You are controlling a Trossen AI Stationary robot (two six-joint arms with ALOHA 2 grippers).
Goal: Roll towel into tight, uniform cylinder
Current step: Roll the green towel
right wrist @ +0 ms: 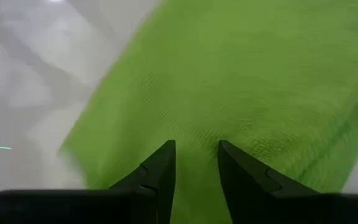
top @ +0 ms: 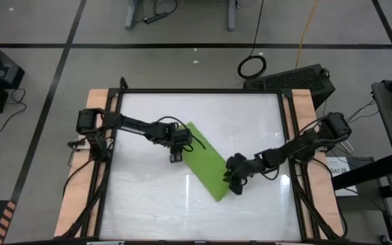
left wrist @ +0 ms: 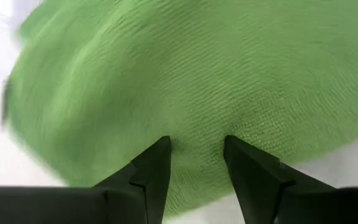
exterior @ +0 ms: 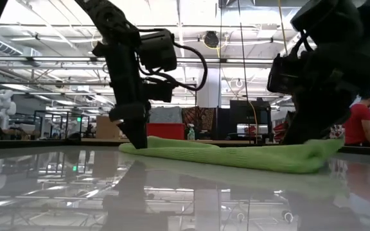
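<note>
The lime-green towel (top: 206,167) lies flat on the white table, a long strip running from far left to near right. My left gripper (top: 175,158) stands open at the towel's far-left end and points steeply down, its two fingertips (left wrist: 160,149) down on the cloth. My right gripper (top: 235,185) is open at the near-right end and slants down onto the cloth (right wrist: 241,74). In the low view the towel (exterior: 236,155) stretches between the left gripper (exterior: 137,142) and the right gripper (exterior: 304,140). My left gripper sets its two spread fingertips on the towel's top face near its far-left end (left wrist: 197,130), coming from above and pointing steeply down. Nothing is pinched between them, and the towel lies on the table. My right gripper sets its spread fingertips on the top face near the near-right end (right wrist: 197,134), slanting down from the table's right. The cloth lies on the table, its end (exterior: 326,149) slightly raised beside the fingers.
The glossy white tabletop (top: 250,122) has bare room all around the towel. Wooden rails (top: 305,109) and black frame bars border the table. Beyond the table, a person in a red shirt (exterior: 361,122) stands far off in the room.
</note>
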